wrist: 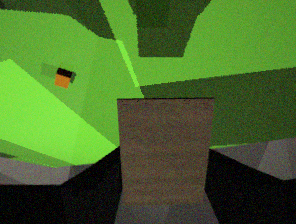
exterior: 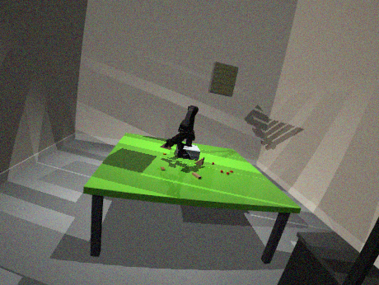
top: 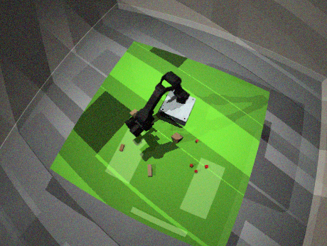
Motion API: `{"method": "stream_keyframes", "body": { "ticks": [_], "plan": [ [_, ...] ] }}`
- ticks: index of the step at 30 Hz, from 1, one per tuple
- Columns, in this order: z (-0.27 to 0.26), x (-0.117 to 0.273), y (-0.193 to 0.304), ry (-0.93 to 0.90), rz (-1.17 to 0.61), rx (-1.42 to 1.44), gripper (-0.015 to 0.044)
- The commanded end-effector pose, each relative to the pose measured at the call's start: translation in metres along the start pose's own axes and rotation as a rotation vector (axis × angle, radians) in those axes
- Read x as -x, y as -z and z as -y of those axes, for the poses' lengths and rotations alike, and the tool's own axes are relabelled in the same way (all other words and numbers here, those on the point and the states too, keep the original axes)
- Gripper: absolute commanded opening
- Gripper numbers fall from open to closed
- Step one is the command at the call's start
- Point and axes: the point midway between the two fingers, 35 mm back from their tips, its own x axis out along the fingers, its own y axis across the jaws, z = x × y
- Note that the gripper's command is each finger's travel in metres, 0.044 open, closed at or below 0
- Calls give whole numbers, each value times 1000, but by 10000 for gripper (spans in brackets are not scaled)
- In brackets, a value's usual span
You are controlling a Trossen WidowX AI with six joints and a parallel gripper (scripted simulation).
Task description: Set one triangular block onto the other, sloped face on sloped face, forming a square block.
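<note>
One triangular block (top: 133, 112) (exterior: 167, 147) (wrist: 167, 135) is light brown with wood grain. My gripper (wrist: 160, 150) is shut on it, one black finger on each side, and its flat face fills the lower middle of the wrist view. The held block appears raised off the table; its sloped face cannot be made out. The other triangular block (top: 177, 137) (exterior: 200, 161) stands on the green table (top: 210, 142) (exterior: 247, 187), in front of the robot's base and apart from the hand. Its slope direction is hard to tell.
A small brown block (top: 121, 147) (exterior: 162, 169) and a longer one (top: 149, 170) (exterior: 197, 175) lie on the table. Several small red cubes (top: 191, 165) (exterior: 222, 171) lie farther right. The white-topped base (top: 183, 110) (exterior: 191, 151) is behind. A small orange piece (wrist: 62, 81) shows in the wrist view.
</note>
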Motion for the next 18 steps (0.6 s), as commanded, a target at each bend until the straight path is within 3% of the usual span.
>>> {"method": "stream_keyframes", "body": {
  "ticks": [1, 18],
  "plan": [
    [1, 3, 3, 7, 0, -7, 0],
    [-4, -14, 9, -70, 502, 6, 0]
  ]
}}
